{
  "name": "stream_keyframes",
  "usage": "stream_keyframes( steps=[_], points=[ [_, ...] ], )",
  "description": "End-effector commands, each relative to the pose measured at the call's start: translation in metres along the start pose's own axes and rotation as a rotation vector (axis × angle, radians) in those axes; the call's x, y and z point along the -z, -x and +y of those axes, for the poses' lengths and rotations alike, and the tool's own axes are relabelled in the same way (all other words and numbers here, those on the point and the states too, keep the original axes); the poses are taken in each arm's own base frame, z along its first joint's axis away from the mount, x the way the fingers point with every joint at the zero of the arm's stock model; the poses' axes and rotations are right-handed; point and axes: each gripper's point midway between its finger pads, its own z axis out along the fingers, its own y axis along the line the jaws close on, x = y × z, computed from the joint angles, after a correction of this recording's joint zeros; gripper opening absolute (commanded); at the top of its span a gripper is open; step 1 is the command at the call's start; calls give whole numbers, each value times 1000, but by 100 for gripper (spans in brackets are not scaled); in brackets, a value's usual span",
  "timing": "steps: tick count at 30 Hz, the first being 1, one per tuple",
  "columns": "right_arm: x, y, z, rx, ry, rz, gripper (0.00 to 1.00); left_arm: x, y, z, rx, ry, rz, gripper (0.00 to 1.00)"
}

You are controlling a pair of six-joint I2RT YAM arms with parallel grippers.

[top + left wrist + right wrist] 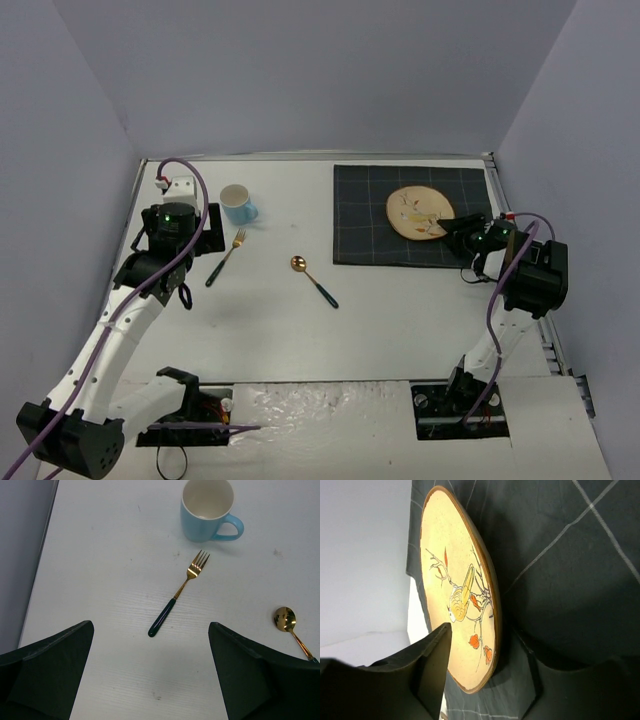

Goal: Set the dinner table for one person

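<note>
Matte white, the dinner table [400, 320] sits boxed in by plain grey walls [300, 70], with thin metal rails along its edges. A bird-painted plate [415, 210] lies on the dark checked mat [360, 220]. The right gripper [487, 640] straddles the plate's rim, grip unclear. Left of the mat lie a gold spoon [314, 279], a fork [226, 257] and a blue mug [237, 205], the left gripper [150, 623] above them, jaws spread wide.

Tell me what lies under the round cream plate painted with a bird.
The dark grey checked cloth mat lies under the round cream plate; the patch it covers is hidden.
</note>
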Motion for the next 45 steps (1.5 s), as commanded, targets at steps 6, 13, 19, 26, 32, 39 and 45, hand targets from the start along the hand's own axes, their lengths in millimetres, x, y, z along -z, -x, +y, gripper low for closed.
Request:
stream_keyframes(
  steps=[6,13,19,26,32,39,45],
  points=[
    [35,44,16,239,-243,-142,83,-1,19,-5,41,-19,-58,97],
    [77,69,60,424,-347,-287,93,-9,13,-12,48,-38,-23,97],
    [85,26,149,711,-214,-287,95,-29,8,-22,129,-47,55,97],
    [92,-50,219,957,29,-180,96,-76,38,-20,304,-85,130,97],
    [102,-101,234,1082,143,-113,99,-140,61,-19,275,-71,162,97],
    [116,-126,235,1098,201,-69,99,-198,60,-22,117,-125,254,97],
    [127,-141,235,1151,246,-54,100,-225,38,-23,86,-185,316,90]
  ],
)
